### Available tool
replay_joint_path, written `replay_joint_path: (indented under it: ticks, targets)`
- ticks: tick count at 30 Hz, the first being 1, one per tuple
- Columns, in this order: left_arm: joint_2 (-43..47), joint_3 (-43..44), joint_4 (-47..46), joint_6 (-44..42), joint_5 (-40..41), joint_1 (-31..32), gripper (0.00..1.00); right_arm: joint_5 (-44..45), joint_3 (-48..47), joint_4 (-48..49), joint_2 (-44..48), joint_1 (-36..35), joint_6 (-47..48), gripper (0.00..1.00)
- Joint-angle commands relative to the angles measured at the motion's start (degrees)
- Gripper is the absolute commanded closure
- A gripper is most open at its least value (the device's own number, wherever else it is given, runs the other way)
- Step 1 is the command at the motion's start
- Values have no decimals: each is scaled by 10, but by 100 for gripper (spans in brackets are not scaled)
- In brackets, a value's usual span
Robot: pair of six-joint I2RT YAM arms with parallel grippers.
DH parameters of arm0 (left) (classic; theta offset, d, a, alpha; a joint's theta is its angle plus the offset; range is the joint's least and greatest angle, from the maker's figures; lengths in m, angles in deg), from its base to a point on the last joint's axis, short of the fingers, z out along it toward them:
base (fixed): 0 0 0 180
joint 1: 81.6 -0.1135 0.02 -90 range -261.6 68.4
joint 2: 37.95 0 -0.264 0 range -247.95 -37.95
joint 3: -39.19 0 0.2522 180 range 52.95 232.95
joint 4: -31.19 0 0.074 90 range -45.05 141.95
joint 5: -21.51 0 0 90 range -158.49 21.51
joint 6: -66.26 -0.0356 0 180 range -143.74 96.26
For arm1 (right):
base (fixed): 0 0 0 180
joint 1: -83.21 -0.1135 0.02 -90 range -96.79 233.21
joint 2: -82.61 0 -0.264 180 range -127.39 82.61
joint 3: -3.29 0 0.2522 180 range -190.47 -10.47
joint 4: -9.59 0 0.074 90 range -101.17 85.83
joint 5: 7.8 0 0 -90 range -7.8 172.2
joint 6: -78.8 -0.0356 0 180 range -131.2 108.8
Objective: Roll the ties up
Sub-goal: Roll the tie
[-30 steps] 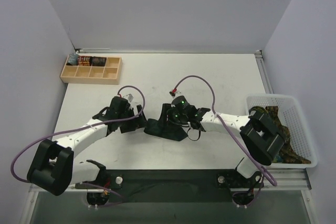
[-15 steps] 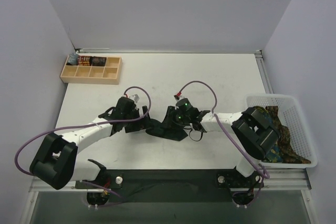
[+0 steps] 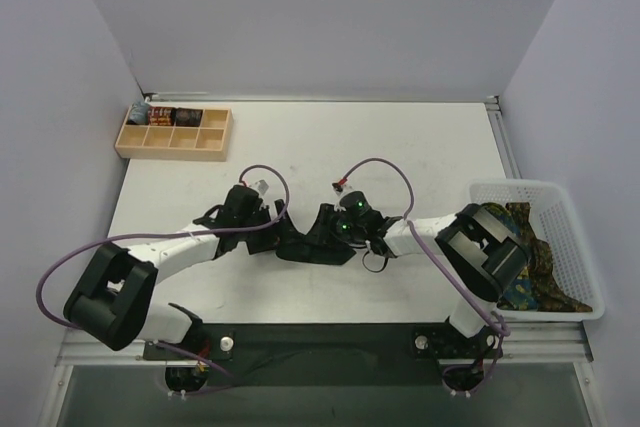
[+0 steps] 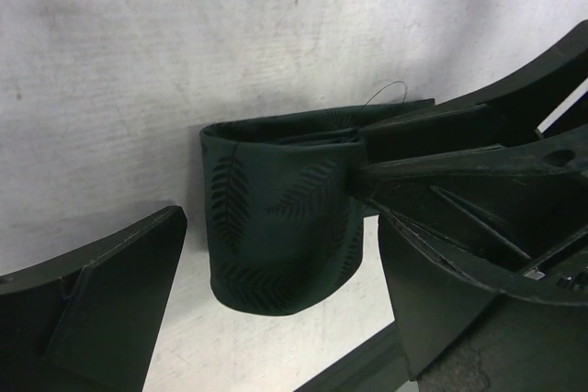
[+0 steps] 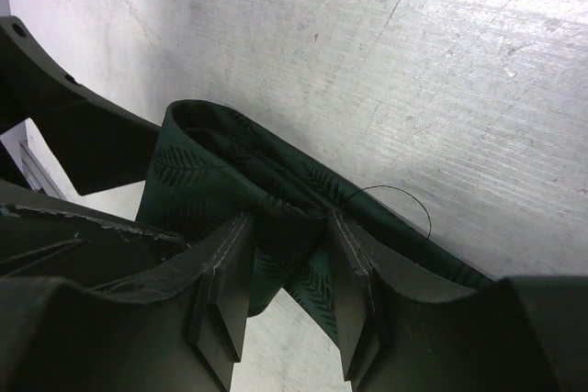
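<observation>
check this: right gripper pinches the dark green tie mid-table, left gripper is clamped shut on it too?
No: the left gripper is open, its fingers apart either side of the dark green tie, per the left wrist view. The right gripper does pinch it mid-table.

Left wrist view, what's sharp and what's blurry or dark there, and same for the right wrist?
Left wrist view: the green tie is sharp, its leaf pattern readable; the near black fingers are soft and nearly featureless. Right wrist view: the tie is crisp, the table bright at right, shadowed at upper left.
</observation>
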Motion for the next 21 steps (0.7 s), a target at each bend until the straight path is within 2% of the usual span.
replay_joint_path:
  ticks: [1, 6, 11, 16, 21]
  targets:
    - [7, -8, 11, 38, -7, 4, 3, 8, 15, 2, -7, 0, 19, 63]
    - [53, -41, 0, 66, 9, 4, 3, 8, 11, 5, 11, 0, 22, 59]
    - [69, -64, -50, 96, 12, 4, 3, 18, 1, -27, 58, 1, 26, 56]
    - [63, -72, -71, 102, 14, 12, 4, 26, 12, -48, 95, -1, 15, 58]
    - [57, -80, -95, 99, 23, 18, 7, 19, 18, -45, 88, -20, 9, 60]
